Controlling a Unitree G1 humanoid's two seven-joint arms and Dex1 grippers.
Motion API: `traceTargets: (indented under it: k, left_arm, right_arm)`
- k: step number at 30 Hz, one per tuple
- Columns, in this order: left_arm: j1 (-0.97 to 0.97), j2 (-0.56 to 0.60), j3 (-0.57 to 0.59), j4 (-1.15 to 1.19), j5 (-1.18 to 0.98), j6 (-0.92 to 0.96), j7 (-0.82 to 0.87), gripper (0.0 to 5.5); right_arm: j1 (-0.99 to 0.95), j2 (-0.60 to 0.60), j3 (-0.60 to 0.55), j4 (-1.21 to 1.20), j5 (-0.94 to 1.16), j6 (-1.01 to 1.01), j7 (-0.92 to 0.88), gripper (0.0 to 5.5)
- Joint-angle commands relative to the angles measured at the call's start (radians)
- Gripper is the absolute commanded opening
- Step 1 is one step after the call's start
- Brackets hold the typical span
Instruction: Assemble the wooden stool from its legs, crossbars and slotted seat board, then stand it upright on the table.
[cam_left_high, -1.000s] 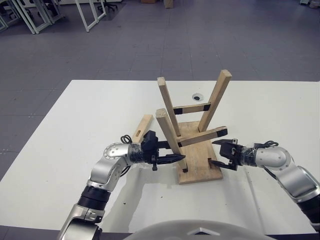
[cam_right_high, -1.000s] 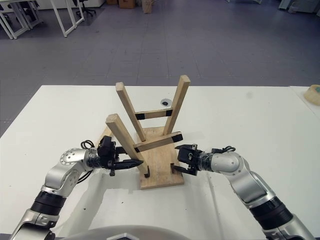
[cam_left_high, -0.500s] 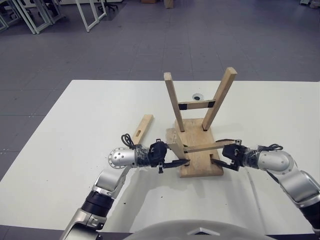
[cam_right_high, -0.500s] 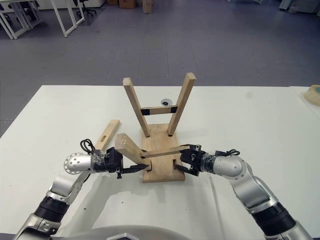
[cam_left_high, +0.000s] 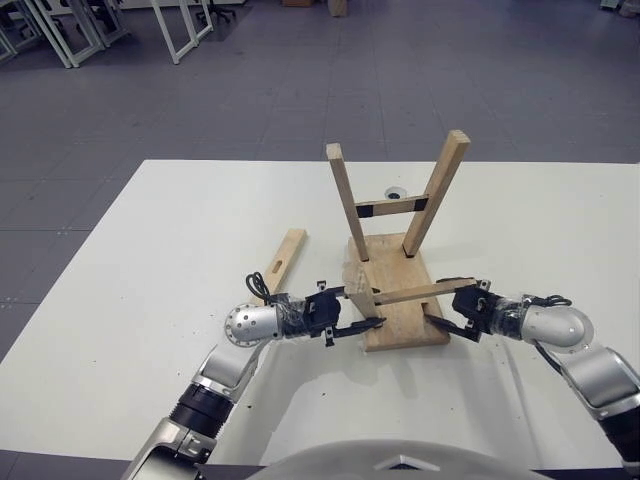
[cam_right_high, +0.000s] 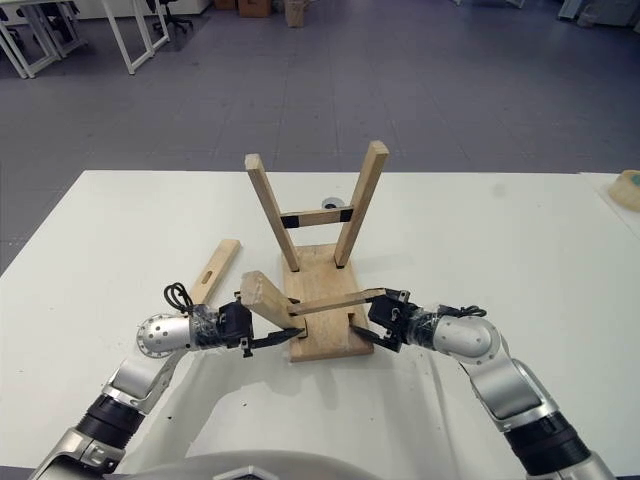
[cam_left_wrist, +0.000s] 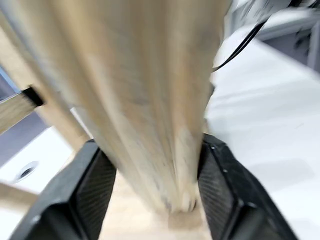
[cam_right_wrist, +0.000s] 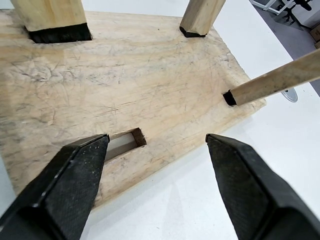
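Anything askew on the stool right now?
Yes. The near leg in the left gripper leans steeply off vertical, unlike the two standing far legs. One slot in the seat board is empty, and a spare leg lies loose on the table.

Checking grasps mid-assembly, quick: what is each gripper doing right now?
Left gripper: shut on the tilted wooden stool leg.
Right gripper: open, holding nothing, at the edge of the seat board.

seat board (cam_left_high: 400, 325) pale grained wood | crossbar (cam_left_high: 392, 208) ends black | table (cam_left_high: 150, 300) white
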Motion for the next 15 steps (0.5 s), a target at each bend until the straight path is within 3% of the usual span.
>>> traceTargets:
  k: [1,5,9,15]
  left_arm:
    - [-0.038,0.012,0.056,-0.069,-0.061,-0.024,-0.010,3.07]
    - [-0.004,0.069,0.076,-0.204,-0.164,0.040,-0.066,3.76]
    - [0.128,0.201,0.082,-0.330,-0.242,0.121,-0.162,3.76]
    - [0.149,0.252,0.135,-0.328,-0.240,0.127,-0.168,3.76]
  right_arm:
    - [0.114,-0.004,0.075,0.080,-0.044,0.070,0.044,3.57]
    - [0.118,-0.002,0.076,0.084,-0.047,0.069,0.041,3.57]
    - [0.117,-0.004,0.075,0.092,-0.054,0.066,0.039,3.57]
    - [0.116,-0.003,0.076,0.096,-0.062,0.069,0.033,3.57]
